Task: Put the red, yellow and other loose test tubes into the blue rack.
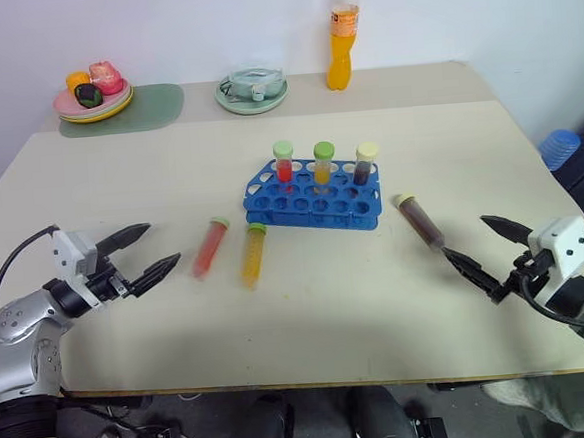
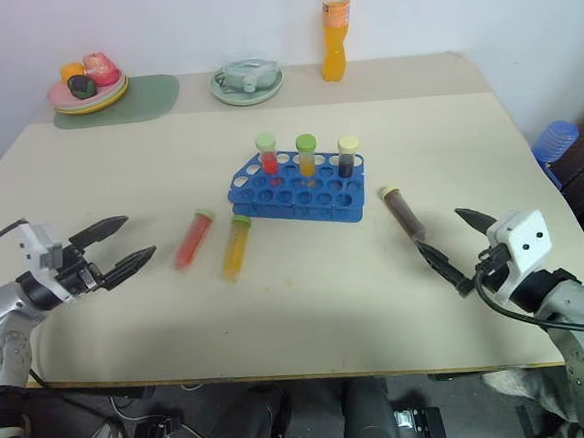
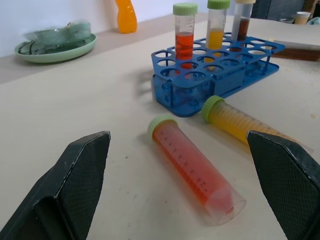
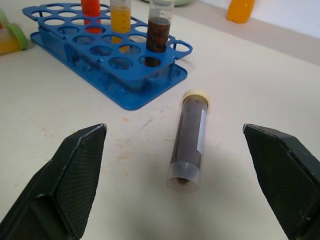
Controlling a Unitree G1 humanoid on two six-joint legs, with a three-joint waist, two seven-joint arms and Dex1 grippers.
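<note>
a: nearest the front edge of the counter [image 1: 312, 358] are the two hands. the left hand [image 1: 144, 254] hovers at the front left with its fingers wide apart and nothing between them. the right hand [image 1: 480, 251] sits at the front right, fingers spread just as wide, also empty.

b: and the loose tubes?

a: three lie flat on the counter. the red tube [image 1: 211, 247] and the yellow tube [image 1: 253, 256] are side by side just in front of the blue rack [image 1: 313, 197], on its left. the brown tube [image 1: 419, 220] lies off the rack's right end, just ahead of the right hand. the rack stands mid-counter with three tubes already upright in its back row.

b: what could go wrong?

a: i'd guess rolling. they're round and lying down, so a finger that lands off-centre could nudge one away. red and yellow are close together, so closing on one might knock the other. and a tilted tube could catch a hole's rim and shove the light rack or tip its standing tubes.
</note>
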